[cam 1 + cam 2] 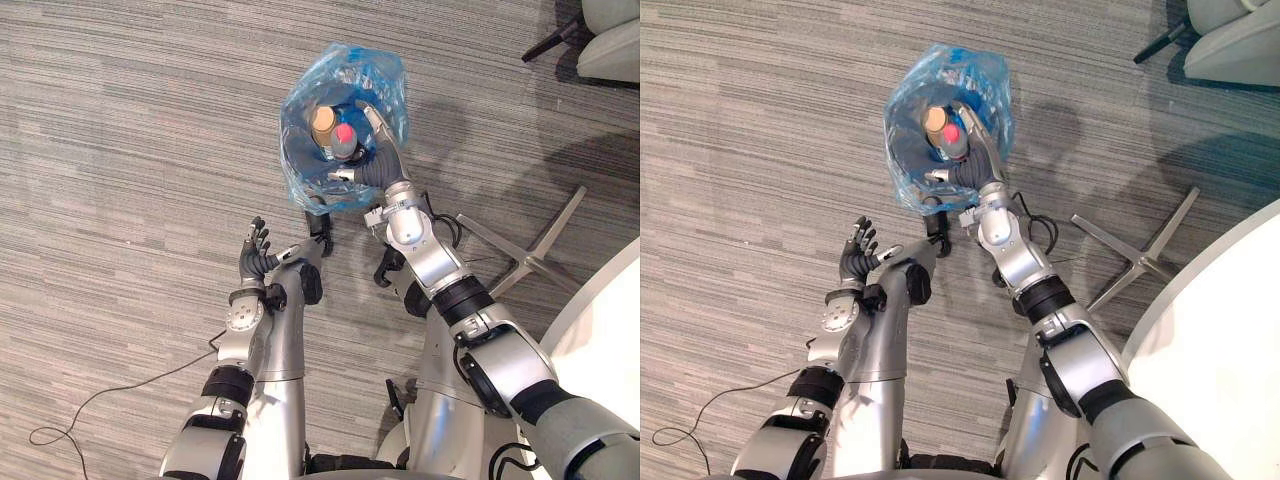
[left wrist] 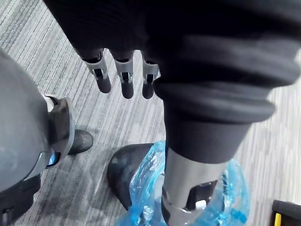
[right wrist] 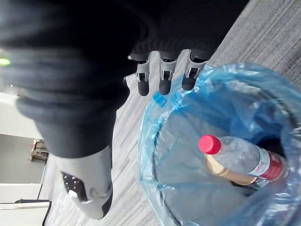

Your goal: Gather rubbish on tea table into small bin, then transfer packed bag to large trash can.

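Note:
A small dark bin [image 2: 120, 174] lined with a blue plastic bag [image 1: 385, 85] stands on the carpet in front of me. Inside the bag lie a clear bottle [image 3: 240, 160] with a red cap [image 1: 345, 134] and a tan-capped item [image 1: 323, 120]. My right hand [image 1: 378, 165] hovers over the near side of the bag's opening, its fingers [image 3: 163, 77] straight above the rim and holding nothing. My left hand [image 1: 255, 262] is low to the bin's near left, with straight fingers [image 2: 126, 80] and its thumb reaching toward the bin's base without gripping.
Grey striped carpet lies all around the bin. A silver cross-shaped table base [image 1: 530, 255] spreads to the right. A white round table edge [image 1: 610, 310] fills the lower right. A pale seat [image 1: 610, 45] sits at the top right.

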Controlling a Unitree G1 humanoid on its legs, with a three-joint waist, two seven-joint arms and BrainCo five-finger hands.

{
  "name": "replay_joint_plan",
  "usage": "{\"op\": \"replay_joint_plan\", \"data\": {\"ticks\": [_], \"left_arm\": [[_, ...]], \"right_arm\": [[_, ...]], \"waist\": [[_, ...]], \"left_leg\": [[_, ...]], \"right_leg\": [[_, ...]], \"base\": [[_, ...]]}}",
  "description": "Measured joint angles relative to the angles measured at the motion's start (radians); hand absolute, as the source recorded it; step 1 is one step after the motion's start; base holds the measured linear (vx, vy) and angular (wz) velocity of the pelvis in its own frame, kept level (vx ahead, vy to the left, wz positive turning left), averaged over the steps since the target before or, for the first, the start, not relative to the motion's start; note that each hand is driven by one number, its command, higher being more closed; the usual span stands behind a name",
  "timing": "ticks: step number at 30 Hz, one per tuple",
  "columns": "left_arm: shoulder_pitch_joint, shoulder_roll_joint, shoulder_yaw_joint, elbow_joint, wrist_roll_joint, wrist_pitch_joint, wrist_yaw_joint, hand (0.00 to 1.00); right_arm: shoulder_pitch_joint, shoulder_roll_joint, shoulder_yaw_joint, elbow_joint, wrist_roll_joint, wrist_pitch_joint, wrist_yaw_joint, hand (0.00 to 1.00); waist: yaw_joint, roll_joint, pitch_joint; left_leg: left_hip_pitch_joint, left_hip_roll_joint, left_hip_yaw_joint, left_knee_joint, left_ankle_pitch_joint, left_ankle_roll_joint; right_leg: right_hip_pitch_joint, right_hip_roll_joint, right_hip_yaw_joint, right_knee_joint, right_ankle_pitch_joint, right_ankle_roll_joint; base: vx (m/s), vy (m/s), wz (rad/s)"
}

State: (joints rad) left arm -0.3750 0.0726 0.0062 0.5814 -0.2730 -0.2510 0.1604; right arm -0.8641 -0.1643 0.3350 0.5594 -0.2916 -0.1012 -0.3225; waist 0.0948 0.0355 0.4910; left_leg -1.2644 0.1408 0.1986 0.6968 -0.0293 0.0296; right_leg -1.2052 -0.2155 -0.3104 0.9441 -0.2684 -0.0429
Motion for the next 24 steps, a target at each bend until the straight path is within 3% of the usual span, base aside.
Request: {"op": "replay_joint_plan", "data": {"ticks": [7,13,24], "left_arm": [[0.000,0.001,0.002,-0.004,0.002,-0.001,0.001,0.00],[-0.001,0.013,0.001,-0.014,0.002,-0.017,0.001,0.00],[-0.002,0.066,-0.002,-0.032,-0.031,-0.031,-0.004,0.00]], "right_arm": [[-0.006,-0.020,0.062,-0.036,-0.179,0.004,-0.001,0.00],[-0.057,-0.030,0.135,0.052,-0.338,0.041,0.003,0.00],[-0.178,-0.048,0.170,0.267,-0.378,0.079,0.029,0.00]], "waist": [[0.000,0.000,0.000],[0.000,-0.001,-0.003],[0.002,-0.004,-0.009]], "left_leg": [[-0.007,0.001,-0.007,0.000,0.000,0.000],[-0.038,0.000,-0.010,0.000,0.000,0.000],[-0.143,-0.010,-0.032,0.047,0.000,0.000]], "right_leg": [[0.002,0.003,-0.008,-0.007,0.000,0.000],[-0.022,-0.002,-0.018,-0.004,-0.001,-0.001],[-0.118,-0.019,-0.016,0.074,-0.038,-0.023]], "base": [[-0.05,0.001,0.00],[-0.05,0.006,0.04],[-0.06,-0.001,0.11]]}}
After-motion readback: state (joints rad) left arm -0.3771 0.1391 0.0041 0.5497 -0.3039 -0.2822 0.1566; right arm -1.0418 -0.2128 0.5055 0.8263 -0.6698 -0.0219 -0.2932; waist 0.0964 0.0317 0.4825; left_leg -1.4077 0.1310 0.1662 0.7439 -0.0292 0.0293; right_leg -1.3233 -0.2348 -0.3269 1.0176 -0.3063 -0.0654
